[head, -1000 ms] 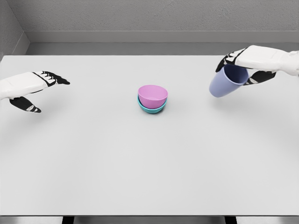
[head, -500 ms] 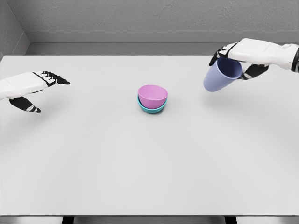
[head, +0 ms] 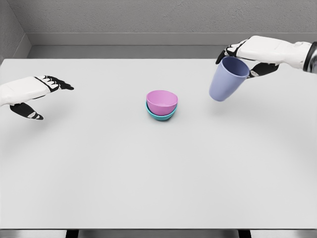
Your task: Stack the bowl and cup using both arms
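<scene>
Just the head view here, so we'll use the pink bowl (head: 162,101) as our anchor. It sits roughly mid-worktop (head: 158,168), nested inside a teal bowl (head: 160,116), of which we only see the lower rim peeking out underneath.

Off to the right of the pink bowl and a bit farther back, our right hand (head: 250,52) has its fingers wrapped around the rim of a lavender-blue cup (head: 225,80). The cup is in the air, tilted, its mouth facing up and to the right and its base pointing down-left toward the bowls. It's near the pink bowl but clearly apart from it, with a faint shadow on the worktop below.

Well to the left of the pink bowl, our left hand (head: 34,94) hangs just over the worktop with fingers stretched out and thumb dropped below, holding nothing. A grey wall runs along behind the worktop.
</scene>
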You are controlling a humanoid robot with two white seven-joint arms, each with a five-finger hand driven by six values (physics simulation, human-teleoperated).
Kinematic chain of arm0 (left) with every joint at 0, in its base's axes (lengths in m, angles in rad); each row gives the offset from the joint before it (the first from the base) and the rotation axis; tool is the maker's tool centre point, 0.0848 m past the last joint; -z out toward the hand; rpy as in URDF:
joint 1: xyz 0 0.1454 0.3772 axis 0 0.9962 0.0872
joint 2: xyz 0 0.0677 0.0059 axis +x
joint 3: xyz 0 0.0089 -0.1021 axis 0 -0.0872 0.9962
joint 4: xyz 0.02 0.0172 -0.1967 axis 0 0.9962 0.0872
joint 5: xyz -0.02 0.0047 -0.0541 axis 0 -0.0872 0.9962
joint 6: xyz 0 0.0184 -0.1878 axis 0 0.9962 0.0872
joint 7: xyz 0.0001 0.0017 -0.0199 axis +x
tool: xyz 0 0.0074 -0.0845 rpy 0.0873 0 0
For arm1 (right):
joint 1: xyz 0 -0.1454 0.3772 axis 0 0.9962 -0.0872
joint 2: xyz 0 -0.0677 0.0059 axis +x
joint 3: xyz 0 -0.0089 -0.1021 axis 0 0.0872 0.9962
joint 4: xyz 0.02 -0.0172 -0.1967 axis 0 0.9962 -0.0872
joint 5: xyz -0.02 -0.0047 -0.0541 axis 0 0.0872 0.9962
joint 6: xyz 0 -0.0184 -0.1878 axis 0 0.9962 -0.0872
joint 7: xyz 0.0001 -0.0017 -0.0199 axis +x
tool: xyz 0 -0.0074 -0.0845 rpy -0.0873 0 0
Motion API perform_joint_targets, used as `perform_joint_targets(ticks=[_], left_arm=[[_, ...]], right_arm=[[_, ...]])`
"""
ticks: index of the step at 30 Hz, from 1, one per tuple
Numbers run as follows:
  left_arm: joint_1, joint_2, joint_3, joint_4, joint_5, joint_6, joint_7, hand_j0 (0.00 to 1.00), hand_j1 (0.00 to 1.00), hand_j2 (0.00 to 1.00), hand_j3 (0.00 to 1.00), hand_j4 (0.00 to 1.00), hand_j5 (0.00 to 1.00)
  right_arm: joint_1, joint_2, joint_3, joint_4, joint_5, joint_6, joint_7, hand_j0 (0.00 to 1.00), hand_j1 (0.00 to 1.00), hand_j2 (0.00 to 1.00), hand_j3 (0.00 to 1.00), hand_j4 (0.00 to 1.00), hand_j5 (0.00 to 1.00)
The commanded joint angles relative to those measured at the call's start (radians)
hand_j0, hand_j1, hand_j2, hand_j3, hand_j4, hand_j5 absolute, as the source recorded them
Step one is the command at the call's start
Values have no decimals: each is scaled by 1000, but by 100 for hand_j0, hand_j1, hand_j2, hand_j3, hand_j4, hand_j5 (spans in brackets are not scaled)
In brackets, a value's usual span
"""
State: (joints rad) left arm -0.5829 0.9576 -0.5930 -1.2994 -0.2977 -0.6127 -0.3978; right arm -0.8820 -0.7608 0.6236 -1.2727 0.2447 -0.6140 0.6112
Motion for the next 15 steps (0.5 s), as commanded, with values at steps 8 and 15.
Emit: perform_joint_targets(ticks=[8, 15], left_arm=[[0, 1, 1, 0, 6, 2, 0, 100, 100, 100, 100, 100, 100], [0, 3, 1, 0, 6, 2, 0, 100, 100, 100, 100, 100, 100]], right_arm=[[-3, 23, -5, 3, -7, 3, 0, 54, 54, 54, 54, 54, 54], [-18, 58, -9, 6, -7, 3, 0, 54, 54, 54, 54, 54, 54]])
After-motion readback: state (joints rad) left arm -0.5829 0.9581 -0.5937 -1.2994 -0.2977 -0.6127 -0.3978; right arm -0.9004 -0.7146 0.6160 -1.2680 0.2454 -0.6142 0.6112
